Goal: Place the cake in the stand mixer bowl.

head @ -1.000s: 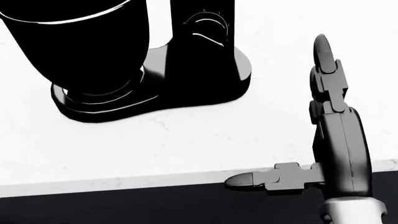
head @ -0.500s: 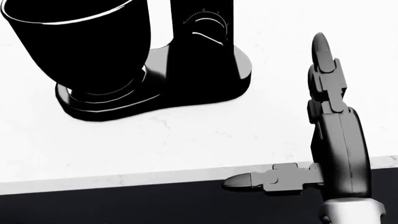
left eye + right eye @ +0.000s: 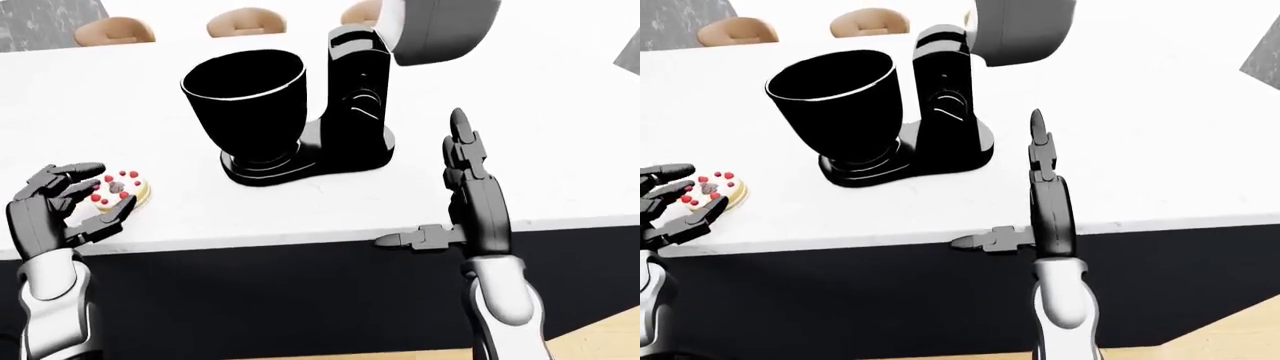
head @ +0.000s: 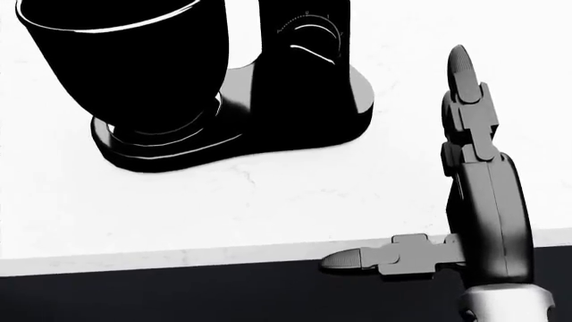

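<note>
Here the cake (image 3: 122,187) sits between the left hand's (image 3: 55,210) open fingers (image 3: 70,174).

Head view looks steeply down, close on the glossy black stand mixer (image 4: 223,87); both eye views sit wider, sharing mixer and white marble counter (image 3: 560,142).

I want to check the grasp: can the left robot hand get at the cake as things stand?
Probably yes. The left robot hand has its open fingers about the cake near the counter edge, with nothing between them.
</note>
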{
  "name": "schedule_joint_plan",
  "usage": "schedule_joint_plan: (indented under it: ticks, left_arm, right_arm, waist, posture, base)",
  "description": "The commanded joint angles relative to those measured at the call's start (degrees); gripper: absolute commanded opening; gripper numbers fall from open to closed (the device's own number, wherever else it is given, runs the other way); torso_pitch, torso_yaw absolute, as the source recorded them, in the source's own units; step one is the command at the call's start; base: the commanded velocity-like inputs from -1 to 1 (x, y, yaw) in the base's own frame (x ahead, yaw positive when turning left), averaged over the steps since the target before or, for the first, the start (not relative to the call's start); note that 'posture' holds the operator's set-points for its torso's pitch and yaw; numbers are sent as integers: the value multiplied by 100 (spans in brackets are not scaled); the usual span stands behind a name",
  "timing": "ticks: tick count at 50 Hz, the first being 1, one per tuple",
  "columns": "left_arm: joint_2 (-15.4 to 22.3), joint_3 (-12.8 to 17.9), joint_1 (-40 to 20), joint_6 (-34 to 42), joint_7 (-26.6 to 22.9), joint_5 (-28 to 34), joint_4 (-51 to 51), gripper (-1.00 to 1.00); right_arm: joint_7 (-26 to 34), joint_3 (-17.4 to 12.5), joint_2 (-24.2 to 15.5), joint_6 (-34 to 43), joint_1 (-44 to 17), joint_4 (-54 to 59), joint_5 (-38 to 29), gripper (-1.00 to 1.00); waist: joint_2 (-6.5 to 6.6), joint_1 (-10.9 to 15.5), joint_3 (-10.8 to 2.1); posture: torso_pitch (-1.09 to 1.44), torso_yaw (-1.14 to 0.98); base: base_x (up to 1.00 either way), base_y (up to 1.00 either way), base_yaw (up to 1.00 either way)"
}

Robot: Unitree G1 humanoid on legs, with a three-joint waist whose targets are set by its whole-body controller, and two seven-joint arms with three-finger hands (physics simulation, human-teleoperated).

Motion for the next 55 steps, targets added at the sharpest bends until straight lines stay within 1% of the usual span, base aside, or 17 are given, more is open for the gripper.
schedule_joint_plan:
  ticks: [1,5,8,10,17,24,28,32,35,44,47,55]
  left_arm:
    - [5,-156,-14,127,-228,-11,-62,-52]
    - [-2,-143,-11,158,-236,-23,-112,-68]
    - [3,-113,-4,196,-230,-31,-192,-91]
    - [20,-83,-12,253,-234,-64,-257,-100]
    - [95,-20,-98,430,-235,-145,-449,-100]
    - [170,76,-123,735,-275,-190,-860,-100]
    - [256,123,-211,821,-282,-212,-910,-100]
    - [434,199,-334,990,-300,-273,-978,-100]
    - [431,196,-330,936,-280,-282,-970,-100]
    - [584,319,-360,1129,-319,-357,-1185,-100]
    - [648,369,-390,1257,-337,-385,-1314,-100]
    - [817,382,-594,1565,-355,-420,-1532,-100]
  right_arm:
    - [-21,8,0,-161,-95,-203,-3,100]
    - [-26,23,5,-153,-95,-215,-14,100]
    - [-32,33,11,-162,-95,-196,-10,100]
    - [-30,39,10,-141,-100,-220,-21,100]
    - [-24,65,11,-108,-119,-249,-57,100]
    - [-13,64,16,-58,-109,-328,-87,100]
    - [-14,45,14,-71,-99,-331,-69,100]
    - [-2,34,7,-44,-105,-368,-68,100]
    - [0,31,6,-29,-115,-375,-67,100]
    - [18,22,-3,56,-126,-472,-85,100]
    - [22,19,-5,68,-133,-477,-91,100]
    - [35,-12,-16,94,-127,-535,-82,100]
  waist:
    - [2,-24,-55]
    - [10,-34,-62]
    - [18,-43,-67]
    - [23,-49,-66]
    - [36,-79,-48]
    - [34,-112,-15]
    - [26,-128,2]
    - [20,-144,12]
    - [9,-150,26]
    - [9,-139,35]
    - [7,-135,39]
    - [-13,-113,48]
  posture:
    - [0,0]
    - [0,0]
    - [0,0]
    - [0,0]
    - [0,0]
    - [0,0]
    - [0,0]
    - [0,0]
    - [0,0]
    - [0,0]
    - [0,0]
    - [0,0]
  base:
    - [0,0,0]
    - [0,0,0]
    - [0,0,0]
    - [0,0,0]
    - [0,0,0]
    - [0,0,0]
    - [0,0,0]
    - [0,0,0]
    - [0,0,0]
    - [0,0,0]
    - [0,0,0]
    - [0,0,0]
